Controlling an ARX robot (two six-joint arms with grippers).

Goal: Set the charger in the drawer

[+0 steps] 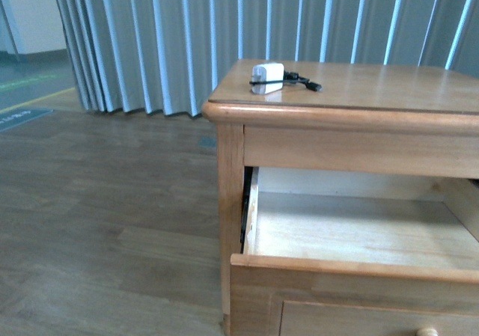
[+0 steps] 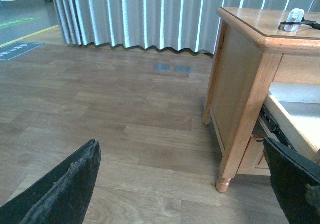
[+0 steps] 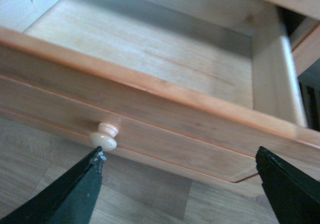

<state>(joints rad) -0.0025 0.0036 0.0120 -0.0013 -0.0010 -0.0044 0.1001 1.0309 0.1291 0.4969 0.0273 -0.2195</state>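
The white charger [image 1: 268, 76] with its black cable lies on top of the wooden cabinet [image 1: 352, 89], near the top's left side. It also shows small in the left wrist view [image 2: 295, 20]. The drawer [image 1: 359, 231] is pulled out and its pale interior holds nothing. In the right wrist view the drawer front [image 3: 165, 129] and its pale round knob [image 3: 104, 136] are close. My right gripper [image 3: 177, 184] is open just in front of and below the drawer front. My left gripper [image 2: 185, 184] is open above the floor, left of the cabinet. Neither gripper shows in the front view.
Grey-blue curtains [image 1: 224, 29] hang behind the cabinet. Wood-plank floor [image 1: 97, 201] spreads to the left. The cabinet's front left leg [image 2: 223, 181] stands near my left gripper. A panel with one knob [image 1: 426, 331] shows on the drawer front.
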